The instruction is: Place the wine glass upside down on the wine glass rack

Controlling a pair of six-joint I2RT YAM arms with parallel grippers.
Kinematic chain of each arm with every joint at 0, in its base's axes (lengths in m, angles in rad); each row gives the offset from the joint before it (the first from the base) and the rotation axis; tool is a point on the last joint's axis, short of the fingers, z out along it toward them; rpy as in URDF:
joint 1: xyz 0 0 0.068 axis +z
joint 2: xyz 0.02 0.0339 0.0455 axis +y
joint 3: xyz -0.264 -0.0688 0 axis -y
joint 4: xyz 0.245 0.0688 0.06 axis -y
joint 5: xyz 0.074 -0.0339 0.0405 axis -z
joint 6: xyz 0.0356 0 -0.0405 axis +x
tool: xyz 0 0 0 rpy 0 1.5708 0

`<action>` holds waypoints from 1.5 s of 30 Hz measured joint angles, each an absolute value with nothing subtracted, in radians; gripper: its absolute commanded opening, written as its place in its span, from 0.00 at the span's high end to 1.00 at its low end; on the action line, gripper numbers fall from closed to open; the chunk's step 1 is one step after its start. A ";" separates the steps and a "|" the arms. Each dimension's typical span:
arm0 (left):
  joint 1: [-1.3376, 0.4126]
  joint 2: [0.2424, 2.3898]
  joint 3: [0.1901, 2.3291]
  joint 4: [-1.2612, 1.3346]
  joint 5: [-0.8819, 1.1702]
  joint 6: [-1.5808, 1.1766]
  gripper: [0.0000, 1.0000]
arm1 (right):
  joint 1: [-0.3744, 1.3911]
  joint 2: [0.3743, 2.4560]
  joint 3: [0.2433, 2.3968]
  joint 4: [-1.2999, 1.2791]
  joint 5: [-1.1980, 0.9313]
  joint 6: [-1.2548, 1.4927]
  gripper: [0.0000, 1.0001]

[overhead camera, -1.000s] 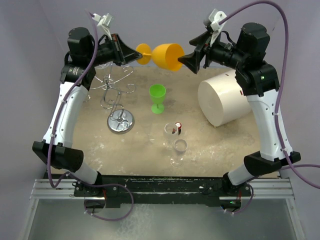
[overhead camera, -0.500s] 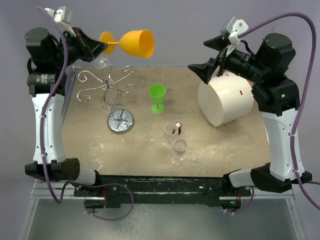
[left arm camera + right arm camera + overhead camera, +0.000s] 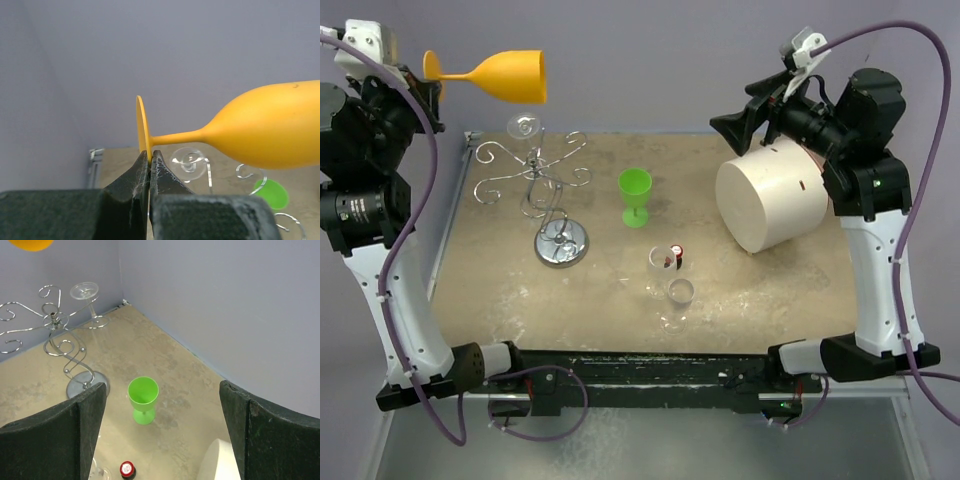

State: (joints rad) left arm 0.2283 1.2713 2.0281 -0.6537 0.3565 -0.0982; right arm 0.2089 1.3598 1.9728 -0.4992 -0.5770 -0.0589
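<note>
Five wine glasses in all. One orange wine glass [image 3: 510, 77], far left. One green wine glass [image 3: 635, 195], mid-table. Three clear: one rack-side clear glass [image 3: 525, 127] far left, one farther clear glass [image 3: 660, 262] and one nearer clear glass [image 3: 679, 292] near the middle. One wine glass rack [image 3: 560, 245], left. One white cylinder [image 3: 775, 205], right. One small red item [image 3: 676, 252].

left arm raised at ten o'clock, left gripper [image 3: 149, 159] pinching the orange wine glass [image 3: 510, 75] by its foot; right arm at two o'clock, right gripper [image 3: 732, 108] spread wide.
</note>
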 measured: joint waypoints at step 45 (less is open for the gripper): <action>0.094 1.255 1.630 -0.797 -0.268 1.133 1.00 | 0.049 1.339 1.838 -0.337 -0.701 0.123 0.04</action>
